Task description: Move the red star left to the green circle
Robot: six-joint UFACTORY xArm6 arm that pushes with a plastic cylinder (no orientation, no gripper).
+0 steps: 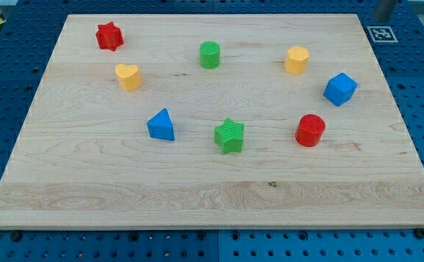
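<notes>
The red star lies near the wooden board's top left corner. The green circle stands right of it and slightly lower, near the top middle, well apart from it. A grey rod-like shape shows at the view's top right edge, off the board; its lower end, which I take as my tip, is far from both blocks.
A yellow heart lies just below the red star. There are also a blue triangle, a green star, a red circle, a blue cube and a yellow hexagon. A printed marker sits beside the board's top right corner.
</notes>
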